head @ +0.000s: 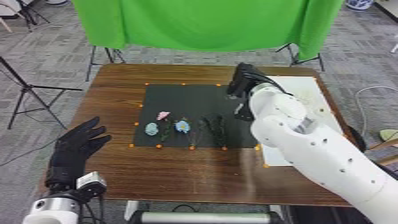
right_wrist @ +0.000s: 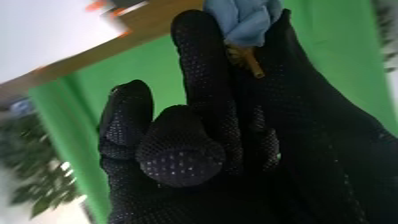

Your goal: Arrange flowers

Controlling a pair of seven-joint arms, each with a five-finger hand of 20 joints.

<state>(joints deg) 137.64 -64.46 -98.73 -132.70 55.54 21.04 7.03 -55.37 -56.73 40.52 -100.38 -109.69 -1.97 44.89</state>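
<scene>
At the left, over the brown table [head: 115, 175], we see the left hand [head: 71, 154] with its fingers apart and nothing in them. Next, on the black mat [head: 191, 95], lie the pale flower [head: 151, 129], the pink flower [head: 163, 115] and, just beside them, the blue flower [head: 182, 126]; we think they are light, with soft petals which could bend or crush, so we would take each by the stem, close under the head. Further right on the mat is a dark, thin bunch [head: 216, 131]; we cannot tell what it is, but it may tangle if we lift it quickly. Then comes the right hand [head: 242, 82] near the far right part of the mat, its finger and thumb closed on a bluish bloom [right_wrist: 242, 20]. From the bloom comes a small brownish stalk [right_wrist: 254, 65], probably stiffer than the petals but slim, so it could turn in the dotted glove; a gentle, firm pinch at the base of the bloom should be enough.
</scene>
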